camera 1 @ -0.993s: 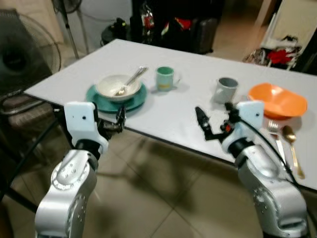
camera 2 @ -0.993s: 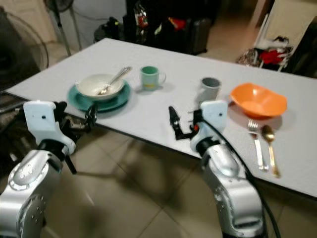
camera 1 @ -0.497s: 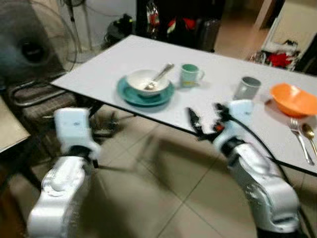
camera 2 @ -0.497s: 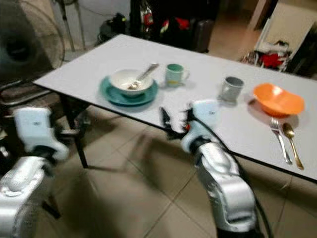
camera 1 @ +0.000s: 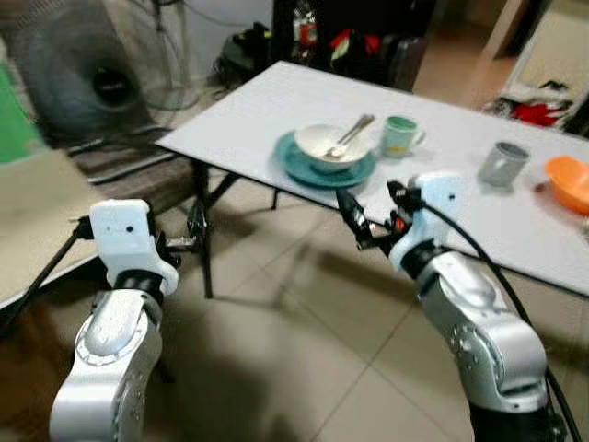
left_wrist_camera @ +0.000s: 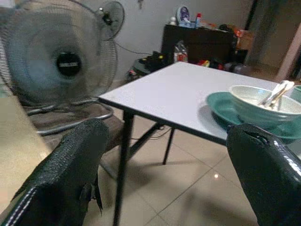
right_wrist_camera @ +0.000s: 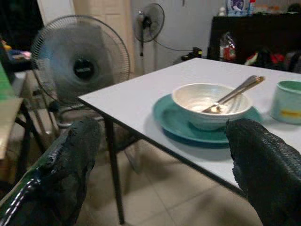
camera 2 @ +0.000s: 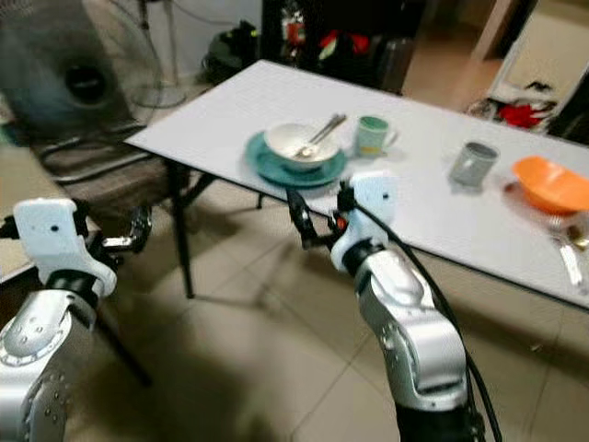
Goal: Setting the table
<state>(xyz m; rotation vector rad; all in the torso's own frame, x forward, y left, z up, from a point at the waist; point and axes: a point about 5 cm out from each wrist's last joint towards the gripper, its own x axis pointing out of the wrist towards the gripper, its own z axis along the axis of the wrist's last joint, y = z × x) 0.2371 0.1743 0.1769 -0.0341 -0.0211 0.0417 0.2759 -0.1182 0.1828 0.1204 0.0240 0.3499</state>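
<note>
Both empty, the left claw (camera 1: 189, 241) and right claw (camera 1: 357, 224) hang spread before the table (camera 1: 276, 101).

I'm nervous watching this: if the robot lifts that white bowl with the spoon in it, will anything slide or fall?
The bowl looks like glazed ceramic, so probably rigid, slick and breakable. The spoon only leans on the rim with its handle sticking out; tilting the bowl would likely tip it out. The bowl sits loose on the teal plate, so a push could slide it.
</note>
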